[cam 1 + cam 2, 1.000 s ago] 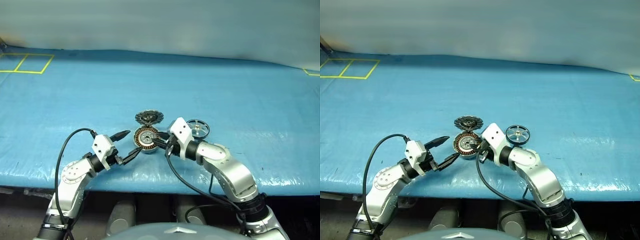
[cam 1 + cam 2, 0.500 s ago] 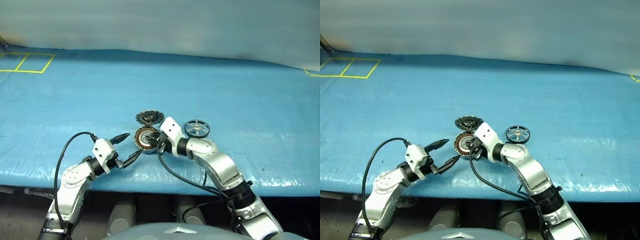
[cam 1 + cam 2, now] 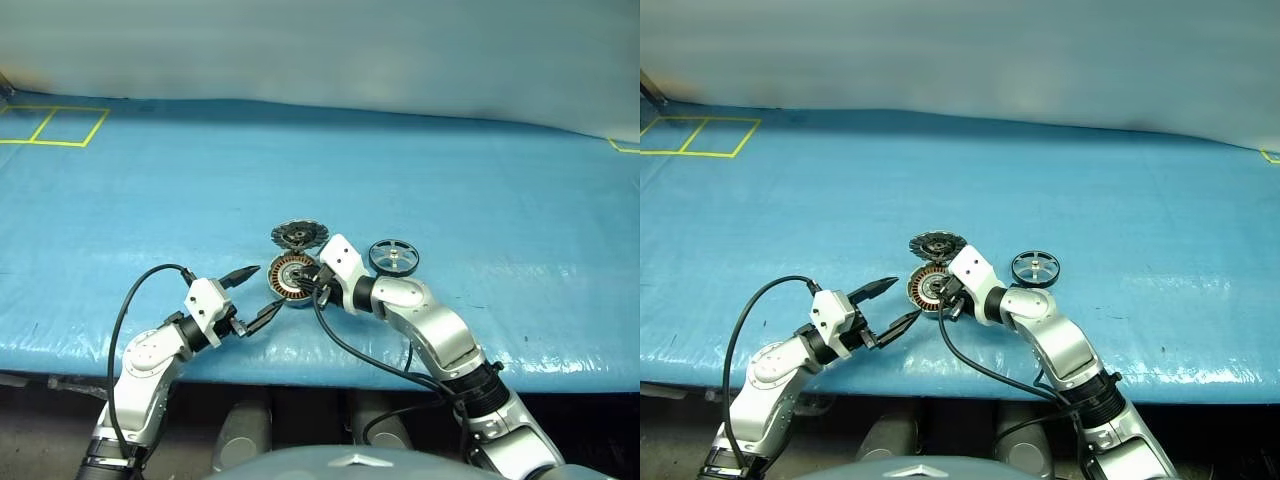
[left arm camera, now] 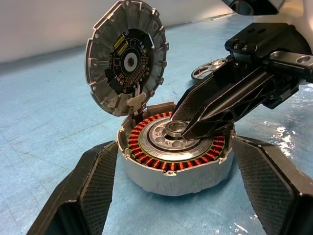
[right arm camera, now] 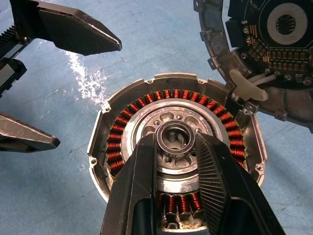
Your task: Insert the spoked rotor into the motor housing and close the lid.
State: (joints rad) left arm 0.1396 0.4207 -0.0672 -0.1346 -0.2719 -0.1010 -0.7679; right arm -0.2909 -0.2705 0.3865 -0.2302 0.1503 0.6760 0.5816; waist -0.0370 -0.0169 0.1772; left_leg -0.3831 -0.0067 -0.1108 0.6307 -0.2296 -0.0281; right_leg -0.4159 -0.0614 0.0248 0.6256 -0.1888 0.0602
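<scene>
Copper windings ring the motor housing (image 4: pixel 176 152) on the worktop, lid (image 4: pixel 126 56) hinged up behind. Right fingers (image 5: pixel 175 142) hold a small ring at its hub; left fingers (image 4: pixel 98 176) stand apart, flanking it — spoked rotor (image 3: pixel 393 256) lies rightward, nearer the right arm.

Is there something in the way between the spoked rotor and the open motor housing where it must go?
Yes. The right gripper sits over the motor housing hub, holding a small ring there. The spoked rotor lies behind that arm.
</scene>
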